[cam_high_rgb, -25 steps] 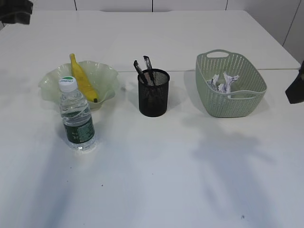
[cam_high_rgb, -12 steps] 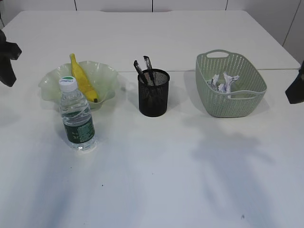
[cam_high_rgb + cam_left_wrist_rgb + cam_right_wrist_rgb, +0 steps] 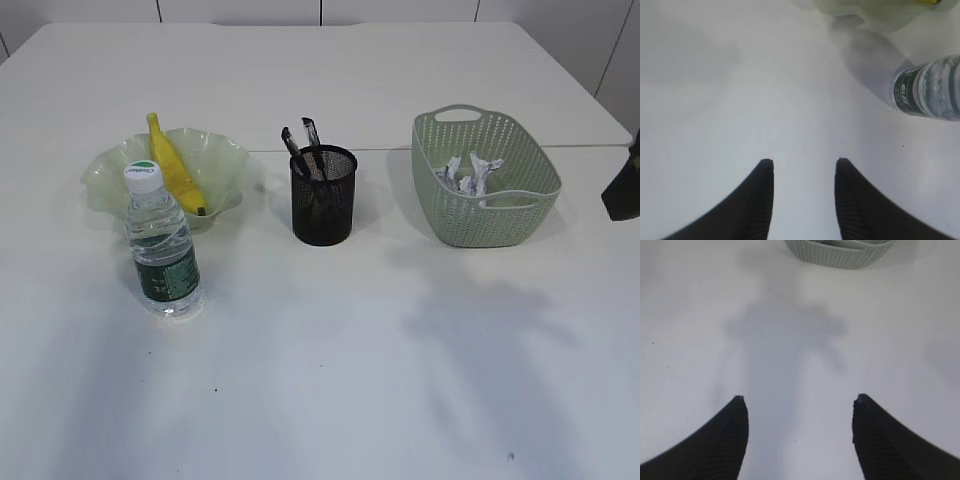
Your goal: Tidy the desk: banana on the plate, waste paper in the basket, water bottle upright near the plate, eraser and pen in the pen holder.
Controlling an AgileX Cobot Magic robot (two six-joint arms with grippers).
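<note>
A yellow banana [image 3: 176, 166] lies in the pale green wavy plate [image 3: 225, 160]. A water bottle [image 3: 160, 243] with a green-white cap stands upright in front of the plate; it also shows in the left wrist view [image 3: 930, 93]. A black mesh pen holder [image 3: 323, 196] holds pens [image 3: 304, 146]. The eraser is not visible. Crumpled waste paper [image 3: 470, 174] lies in the green basket [image 3: 485, 213]. My left gripper [image 3: 804, 162] is open and empty above bare table, out of the exterior view. My right gripper [image 3: 799, 399] is open and empty; part of the right arm [image 3: 625, 190] shows at the exterior view's right edge.
The white table [image 3: 340, 360] spans the view, with a seam behind the objects. The basket's wall [image 3: 840, 255] sits at the top of the right wrist view. The plate's edge [image 3: 865, 12] shows at the top of the left wrist view.
The left arm, seen at the exterior view's left edge earlier, has withdrawn out of that view. The right arm stays at the right edge. The objects have not moved.
</note>
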